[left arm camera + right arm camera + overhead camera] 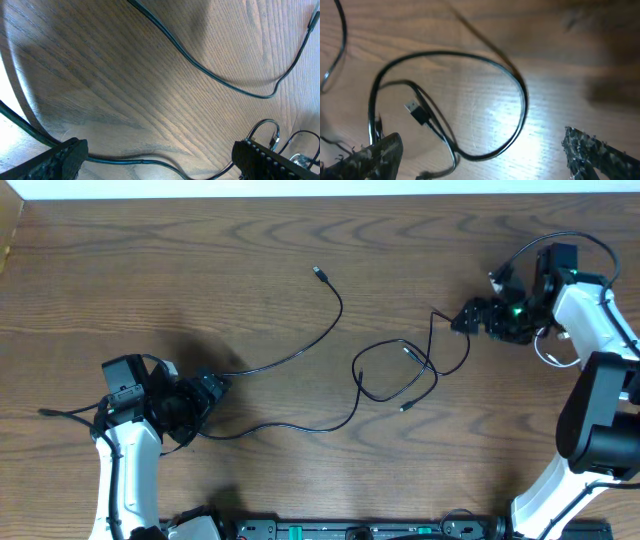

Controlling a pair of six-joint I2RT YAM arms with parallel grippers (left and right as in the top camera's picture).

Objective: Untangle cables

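Barely begun, I'd judge; the black cables lie mid-bench, one trailing leftward, the rest looped together, unsorted; left hand and right hand both spread, holding nothing.

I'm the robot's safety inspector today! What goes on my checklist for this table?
Surface: brown wooden table.
Job's things: long black cable lying loose; black looped tangle mid-table.
Clutter: white cable by the right arm.
Grippers: left gripper open, a black cord between its fingers; right gripper open beside the tangle.
Cables: thicker black wires on the right arm.
Surroundings: black rail along the near edge.
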